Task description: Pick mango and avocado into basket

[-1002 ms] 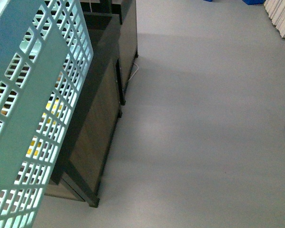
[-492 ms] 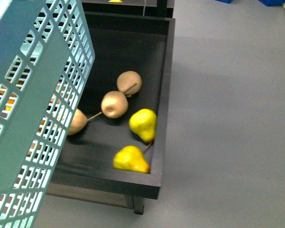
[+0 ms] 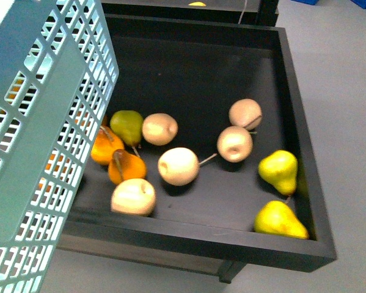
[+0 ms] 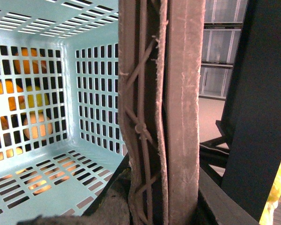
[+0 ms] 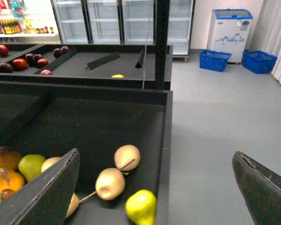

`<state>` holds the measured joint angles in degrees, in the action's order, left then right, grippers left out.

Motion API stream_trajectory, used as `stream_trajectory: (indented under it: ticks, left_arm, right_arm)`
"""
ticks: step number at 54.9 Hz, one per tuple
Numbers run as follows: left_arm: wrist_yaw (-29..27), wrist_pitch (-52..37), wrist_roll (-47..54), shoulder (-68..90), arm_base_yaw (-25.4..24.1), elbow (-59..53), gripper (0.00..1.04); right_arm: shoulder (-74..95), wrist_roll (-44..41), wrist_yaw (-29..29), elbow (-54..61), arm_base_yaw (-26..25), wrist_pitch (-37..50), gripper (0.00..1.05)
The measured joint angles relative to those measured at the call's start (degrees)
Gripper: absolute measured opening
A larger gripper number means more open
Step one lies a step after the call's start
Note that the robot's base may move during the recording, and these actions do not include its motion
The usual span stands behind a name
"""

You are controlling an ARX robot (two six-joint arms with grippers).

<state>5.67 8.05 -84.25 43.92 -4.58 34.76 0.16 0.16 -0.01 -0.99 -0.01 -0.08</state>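
Note:
The light teal slotted basket hangs tilted at the left of the front view. Its empty inside shows in the left wrist view. My left gripper is shut on the basket's brown-grey handle. Orange and yellow fruit outside the basket shows through its slots. My right gripper is open with nothing between its fingers, above the right rim of a black bin. The mango and the avocado are out of view. A small yellow object lies in the farther bin, too small to tell what it is.
The black bin holds yellow pears, orange pears, a green pear and tan round fruit. A farther bin holds red fruit. Grey floor lies to the right, with blue crates and a freezer behind.
The front view has swung from the grey floor and the bin's side across to above the bin, bringing more fruit into sight. The basket stays at the left.

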Motion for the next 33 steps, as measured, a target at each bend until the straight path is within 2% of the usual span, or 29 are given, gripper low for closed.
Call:
stream_trajectory:
  ticks: [33]
  left_arm:
    - [-0.1,0.0,0.0,0.0,0.0,-0.1,0.19]
  right_arm:
    - [0.0,0.0,0.0,0.0,0.0,0.0,0.96]
